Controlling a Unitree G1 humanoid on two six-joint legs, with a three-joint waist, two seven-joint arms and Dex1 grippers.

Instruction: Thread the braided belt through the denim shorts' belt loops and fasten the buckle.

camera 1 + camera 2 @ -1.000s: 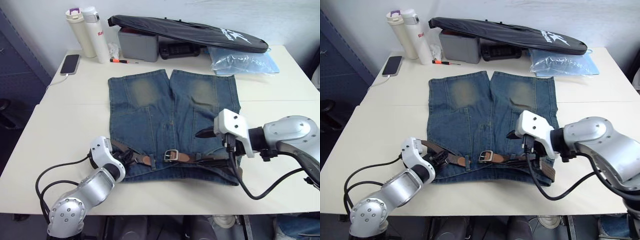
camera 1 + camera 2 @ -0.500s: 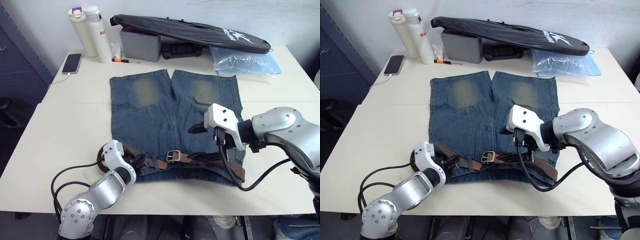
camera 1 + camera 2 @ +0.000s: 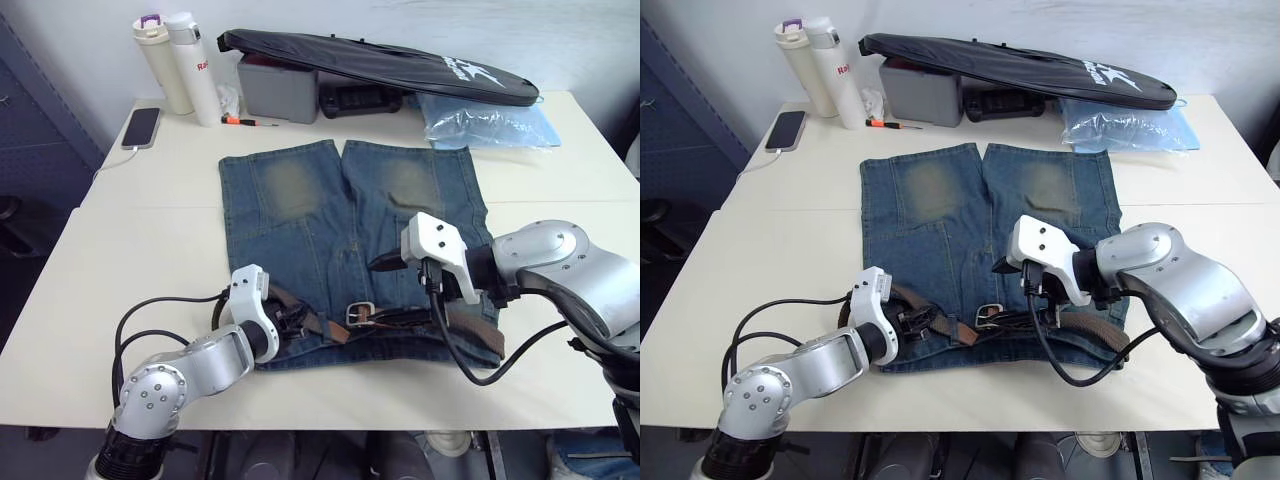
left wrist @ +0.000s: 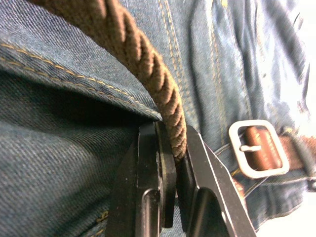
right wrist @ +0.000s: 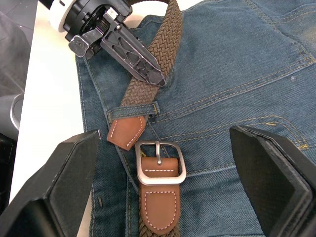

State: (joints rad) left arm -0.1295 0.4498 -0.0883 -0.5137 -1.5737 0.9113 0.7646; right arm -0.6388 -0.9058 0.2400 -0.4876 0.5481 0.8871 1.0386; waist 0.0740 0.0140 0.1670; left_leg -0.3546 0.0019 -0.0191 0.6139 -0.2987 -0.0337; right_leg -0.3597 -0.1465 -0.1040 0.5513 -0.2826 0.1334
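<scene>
Belt (image 5: 148, 81): on the shorts (image 3: 300, 230) waistband; our left gripper (image 5: 129, 58), pinching it, has carried its tip nearer the buckle (image 5: 159, 162). Right gripper (image 5: 163, 192) spread wide above. Fastening comes next.

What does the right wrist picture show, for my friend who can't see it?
The left gripper is shut on the braided belt, which lies on the denim shorts. The belt's leather tip pokes through a belt loop, just short of the buckle. The right gripper's fingers stand wide open.
</scene>
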